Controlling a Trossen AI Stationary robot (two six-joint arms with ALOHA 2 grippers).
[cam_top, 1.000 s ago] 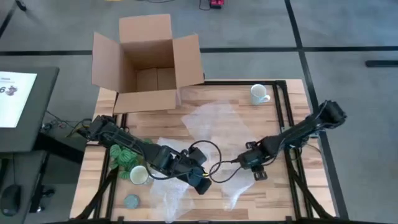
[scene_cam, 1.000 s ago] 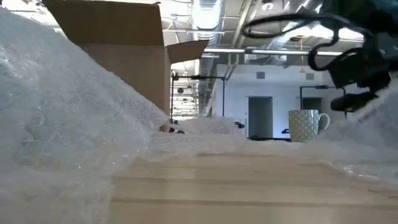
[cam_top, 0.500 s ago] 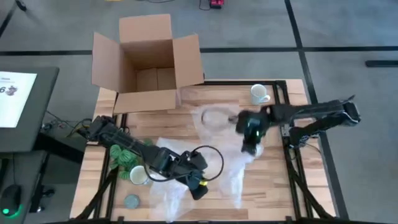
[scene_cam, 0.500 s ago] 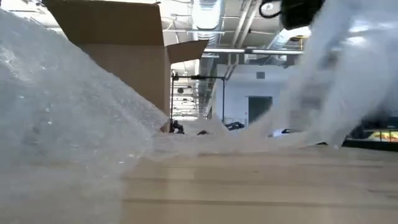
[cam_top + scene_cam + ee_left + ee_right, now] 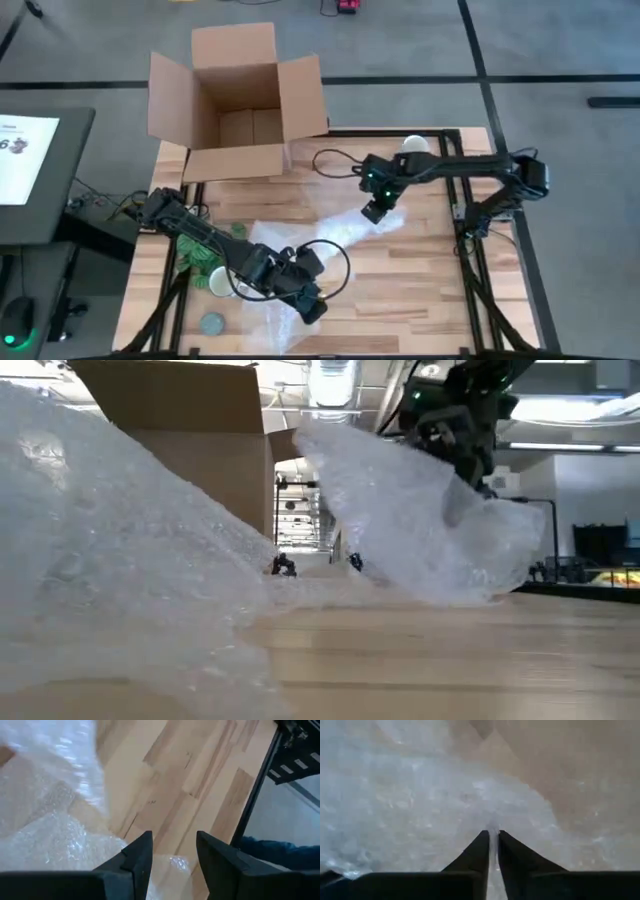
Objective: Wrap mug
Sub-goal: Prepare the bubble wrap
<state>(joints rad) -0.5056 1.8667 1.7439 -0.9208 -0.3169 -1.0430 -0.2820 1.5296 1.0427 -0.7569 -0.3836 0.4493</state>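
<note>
We see the right gripper (image 5: 372,212) pinching the bubble wrap (image 5: 330,235); left gripper (image 5: 312,310) spread; mug (image 5: 414,145) unwrapped, wrapping barely begun.

The table (image 5: 430,270) is pale wood in planks, matt, with visible grain, framed by dark metal rails (image 5: 470,270). Over it lies clear plastic bubble wrap (image 5: 120,560), pebbled and glinting where light catches it. The box (image 5: 240,100) is plain brown cardboard, dull and unprinted. The mug (image 5: 413,145) looks like smooth glazed ceramic. The 2 grippers' fingers (image 5: 137,860) are dark matt plastic.
</note>
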